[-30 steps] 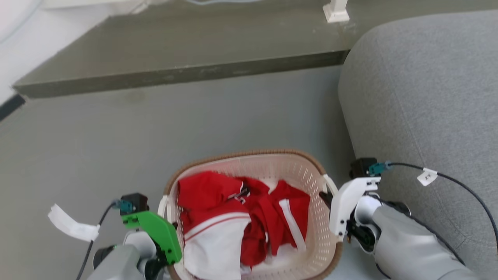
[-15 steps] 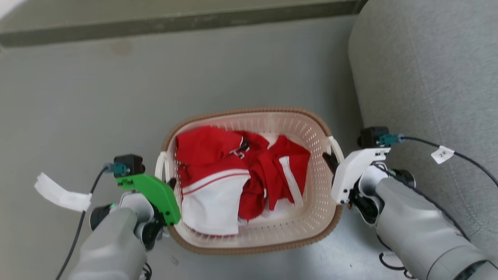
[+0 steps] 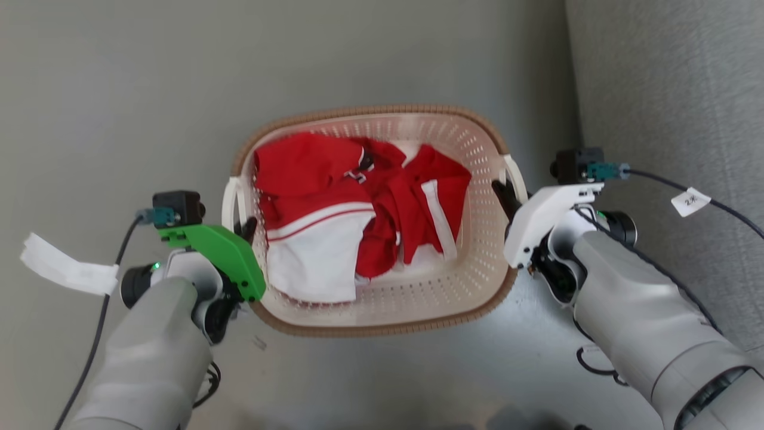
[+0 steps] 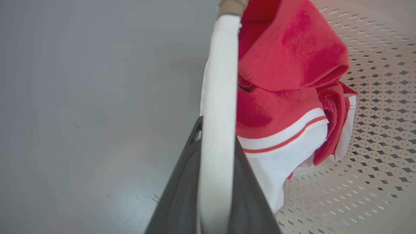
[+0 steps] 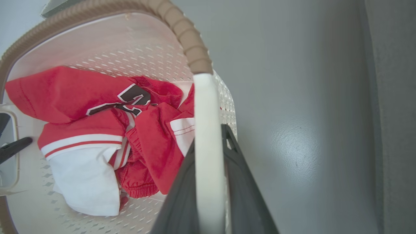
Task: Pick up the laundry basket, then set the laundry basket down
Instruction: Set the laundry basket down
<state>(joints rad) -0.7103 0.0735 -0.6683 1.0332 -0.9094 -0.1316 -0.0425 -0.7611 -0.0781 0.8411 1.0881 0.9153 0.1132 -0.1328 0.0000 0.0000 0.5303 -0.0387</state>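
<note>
Smooth grey floor (image 3: 119,89) is being seen from above in the head view. It is being bordered on the right by a grey fabric-covered upholstered seat (image 3: 674,89).

A cream-white perforated plastic laundry basket (image 3: 418,292), rounded-rectangular with a brown woven-look rim, is being held at the scene's middle, between the two arms and just left of the seat. Whether its base is touching the floor cannot be told.

Crumpled red and white garments (image 3: 310,173) are being carried inside it, heaped toward the left and far part.

The pale grey left forearm (image 3: 149,364) and right forearm (image 3: 644,334) are being brought in from the near corners.

The left gripper (image 3: 245,230), under a green wrist bracket (image 3: 218,254), is being pressed onto the basket's white left handle (image 4: 217,97). One dark finger is lying on each side of the handle, pinching it.

The right gripper (image 3: 504,194), under a white wrist bracket (image 3: 537,218), is being clamped the same way on the white right handle (image 5: 206,130).

A white paper label (image 3: 691,201) is being carried on the right arm's black cable, and a larger white label (image 3: 65,272) on the left arm's.
</note>
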